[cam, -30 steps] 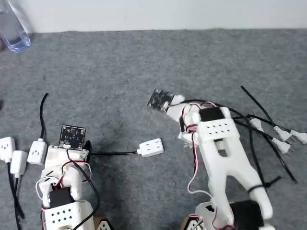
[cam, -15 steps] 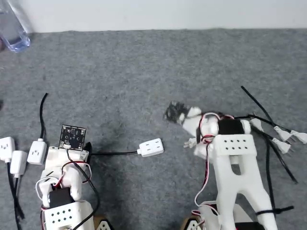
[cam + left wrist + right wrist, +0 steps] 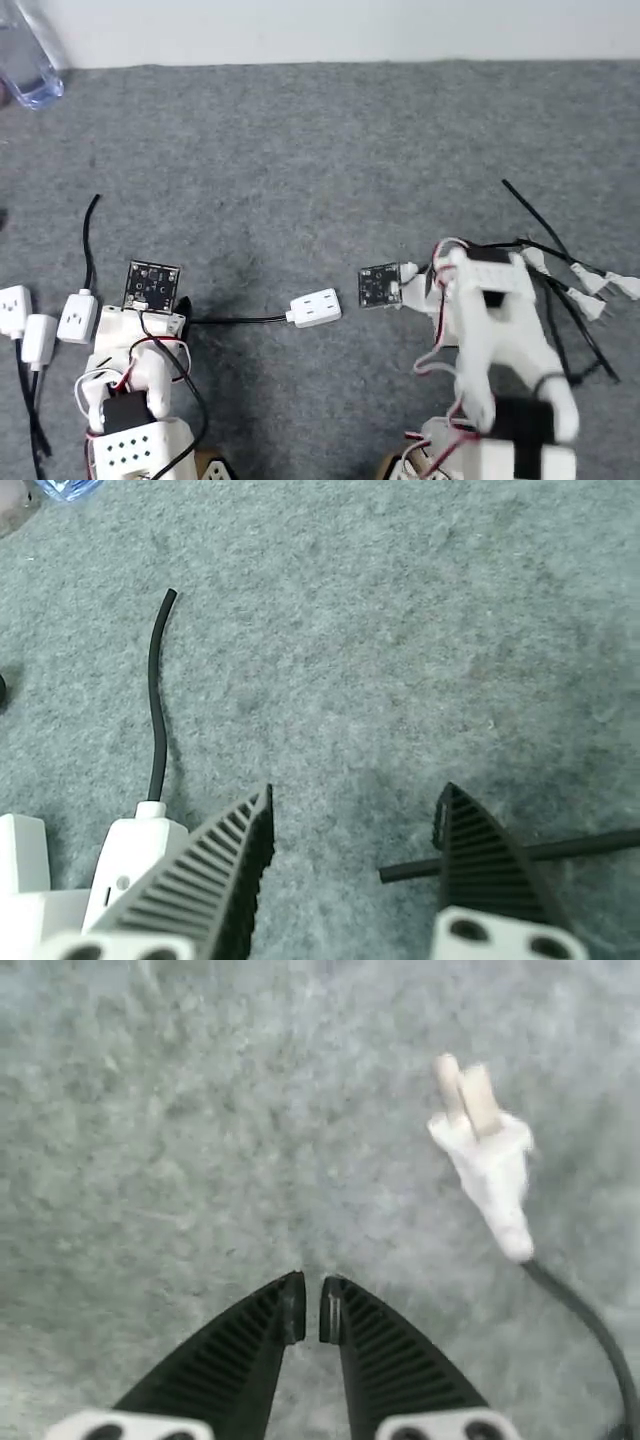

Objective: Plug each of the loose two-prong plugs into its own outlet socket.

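Plug [image 3: 485, 1155] lies loose on the desk [image 3: 300, 150] near the right end effector [image 3: 311, 1310], which is almost pressed together. Left end effector [image 3: 355, 800] is spread, just beside a white socket [image 3: 135, 855].

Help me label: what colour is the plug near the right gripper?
White plug; clearest in right wrist view.

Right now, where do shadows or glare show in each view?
High view: even light, one dark shadow on the grey carpet beside the black cord of the white outlet socket block. Left wrist view: bright highlights on the clear plastic bottle. Right wrist view: soft light, no hard shadow under the white two-prong plug.
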Tool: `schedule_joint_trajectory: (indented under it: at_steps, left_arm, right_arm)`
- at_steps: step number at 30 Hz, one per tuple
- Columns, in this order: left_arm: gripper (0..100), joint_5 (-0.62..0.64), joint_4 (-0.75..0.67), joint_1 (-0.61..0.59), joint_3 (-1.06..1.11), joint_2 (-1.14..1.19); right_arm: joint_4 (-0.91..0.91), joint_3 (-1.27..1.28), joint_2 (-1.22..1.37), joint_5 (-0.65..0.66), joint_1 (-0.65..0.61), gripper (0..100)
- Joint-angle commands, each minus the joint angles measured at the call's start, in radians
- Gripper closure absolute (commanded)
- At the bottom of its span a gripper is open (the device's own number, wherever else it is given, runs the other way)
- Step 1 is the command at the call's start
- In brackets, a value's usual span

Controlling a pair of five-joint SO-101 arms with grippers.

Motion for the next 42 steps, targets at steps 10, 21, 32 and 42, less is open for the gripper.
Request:
schedule_joint_trajectory:
  at_steps: [10, 21, 32, 42]
  left_arm:
    - [75, -0.011, 0.002, 0.003, -0.005, -0.012]
    - [75, -0.011, 0.002, 0.003, -0.005, -0.012]
    - [75, -0.011, 0.002, 0.003, -0.005, -0.012]
    - [75, -0.011, 0.002, 0.003, -0.005, -0.012]
  right_arm:
    - [0.007, -0.13, 0.099, 0.103, -0.096, 95.3]
    - [-0.088, -0.16, 0.099, 0.097, -0.15, 95.6]
    - [-0.097, -0.209, 0.097, 0.044, -0.217, 95.6]
    - [-0.171, -0.224, 0.096, -0.018, -0.231, 95.6]
